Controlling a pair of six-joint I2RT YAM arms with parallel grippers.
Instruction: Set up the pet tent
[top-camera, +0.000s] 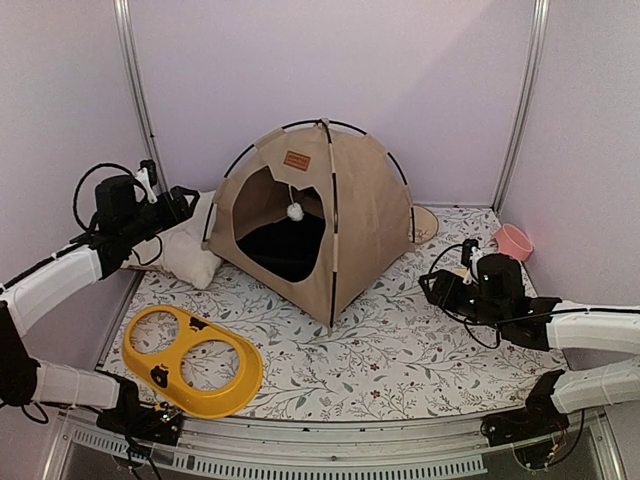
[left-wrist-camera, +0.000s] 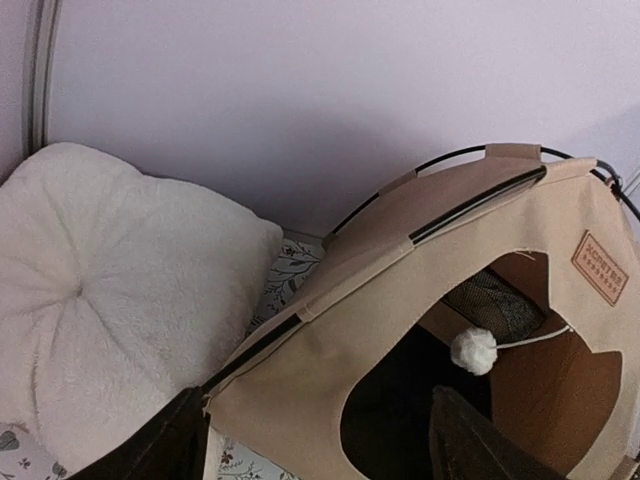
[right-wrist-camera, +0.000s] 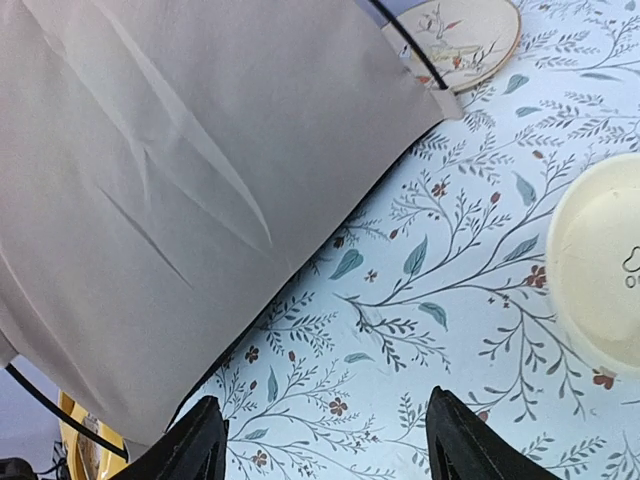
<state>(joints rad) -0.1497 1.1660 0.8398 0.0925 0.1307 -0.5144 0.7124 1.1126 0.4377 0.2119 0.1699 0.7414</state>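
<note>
Pet tent (top-camera: 350, 215) is standing upright on the floral table (top-camera: 400, 350), beyond the yellow two-hole bowl tray (top-camera: 235, 385). Right tool (top-camera: 433, 286) is hovering released near its right wall. Left tool (top-camera: 178, 203) is hanging released over the white pillow (top-camera: 190, 255).

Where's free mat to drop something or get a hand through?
Best: the bare mat front centre to right, bordered by the yellow tray, the tent front edge and the right gripper. A narrower strip runs between tray and tent. Crowded: left, where the pillow sits close beside the tent by the left gripper; back right, around the pink cup.
</note>
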